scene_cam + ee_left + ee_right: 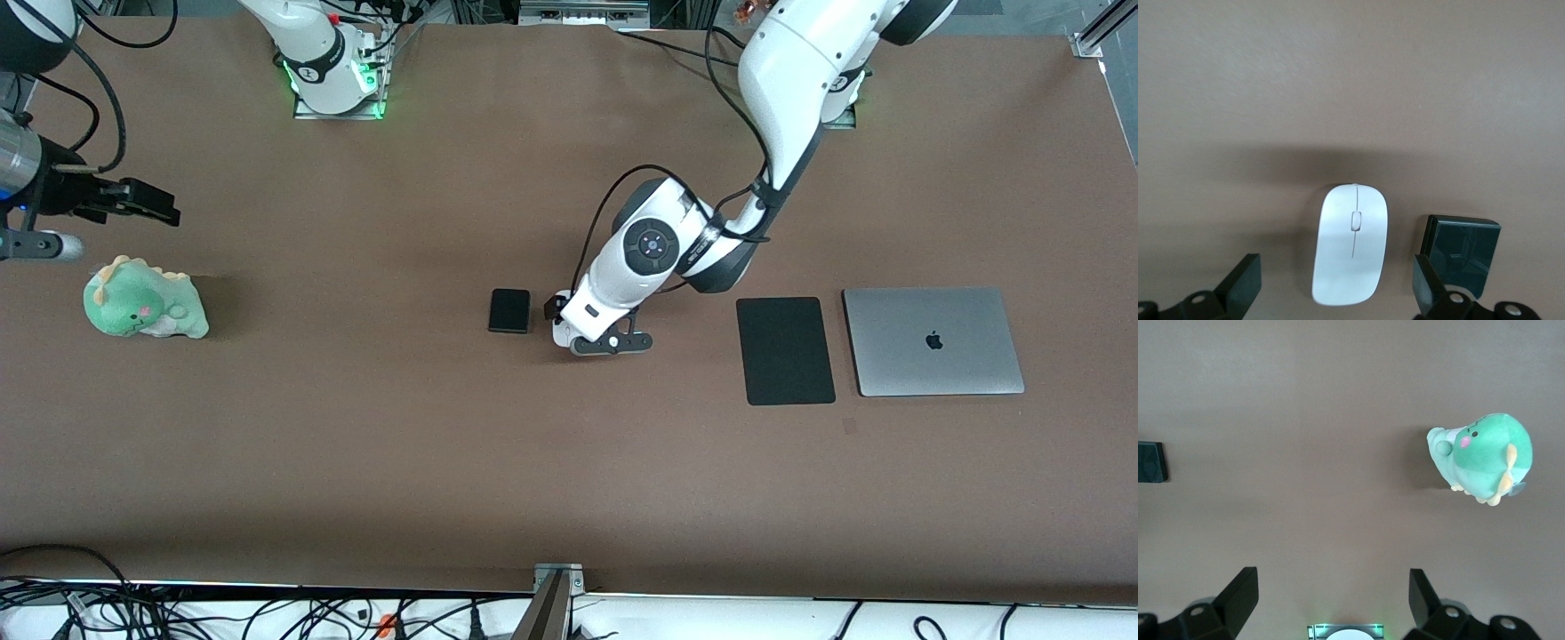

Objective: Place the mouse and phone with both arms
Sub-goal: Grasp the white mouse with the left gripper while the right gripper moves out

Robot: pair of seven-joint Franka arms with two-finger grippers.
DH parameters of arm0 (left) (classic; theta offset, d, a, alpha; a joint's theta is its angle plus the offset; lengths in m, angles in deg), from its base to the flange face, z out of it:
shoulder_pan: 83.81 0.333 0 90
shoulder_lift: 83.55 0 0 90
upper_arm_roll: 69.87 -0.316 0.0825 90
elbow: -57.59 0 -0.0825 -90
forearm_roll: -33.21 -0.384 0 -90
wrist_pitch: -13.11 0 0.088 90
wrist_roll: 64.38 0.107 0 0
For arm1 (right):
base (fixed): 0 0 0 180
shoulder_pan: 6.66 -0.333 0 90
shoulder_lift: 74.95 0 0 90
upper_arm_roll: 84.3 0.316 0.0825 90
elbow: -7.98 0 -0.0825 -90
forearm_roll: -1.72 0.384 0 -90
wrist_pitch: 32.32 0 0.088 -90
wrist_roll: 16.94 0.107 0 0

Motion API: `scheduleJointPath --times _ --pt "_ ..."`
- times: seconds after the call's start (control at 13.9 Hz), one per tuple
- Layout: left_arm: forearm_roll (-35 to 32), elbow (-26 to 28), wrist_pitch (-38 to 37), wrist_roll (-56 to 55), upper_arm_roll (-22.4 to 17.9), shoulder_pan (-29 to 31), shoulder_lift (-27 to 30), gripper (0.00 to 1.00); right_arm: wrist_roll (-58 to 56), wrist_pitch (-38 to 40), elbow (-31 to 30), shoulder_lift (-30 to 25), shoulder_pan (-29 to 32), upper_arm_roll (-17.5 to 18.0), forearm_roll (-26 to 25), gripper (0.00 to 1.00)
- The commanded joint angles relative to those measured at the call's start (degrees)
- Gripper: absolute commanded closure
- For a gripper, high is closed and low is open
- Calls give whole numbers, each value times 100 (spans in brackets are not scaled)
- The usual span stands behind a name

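Note:
The white mouse (1351, 253) lies on the brown table, between the two open fingers of my left gripper (1336, 288), which hangs just above it without touching. In the front view the left gripper (569, 324) covers most of the mouse at the table's middle. The black phone (509, 311) lies flat right beside the mouse, toward the right arm's end; it also shows in the left wrist view (1461, 248). My right gripper (156, 206) is open and empty, up over the table at the right arm's end, and in its wrist view (1331, 593) nothing lies between its fingers.
A green plush dinosaur (142, 300) lies near the right gripper, nearer to the front camera. A flat black mouse pad (786, 350) and a closed grey laptop (932, 341) lie side by side toward the left arm's end. Cables run along the table's front edge.

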Motion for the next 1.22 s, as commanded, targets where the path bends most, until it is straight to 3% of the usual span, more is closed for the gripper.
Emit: scheduleJointPath --times 0.0,0.29,1.01,1.08,1.15 --pt "-126 -335 28 -158 -85 -275 -350 0 6 -85 -122 119 68 76 259 0" --pt "-591 -309 116 -123 -120 -416 -421 0 24 -761 -587 154 60 85 366 0" --pt "-864 -256 99 -79 -129 -539 -473 0 1147 -1605 -623 831 -765 77 375 0" --pt "-864 -256 116 -71 -129 -548 -508 7 1392 -1693 -632 875 -845 85 375 0" --pt "-873 -256 116 -27 -129 -548 -526 28 1534 -1755 -632 919 -924 85 375 0"
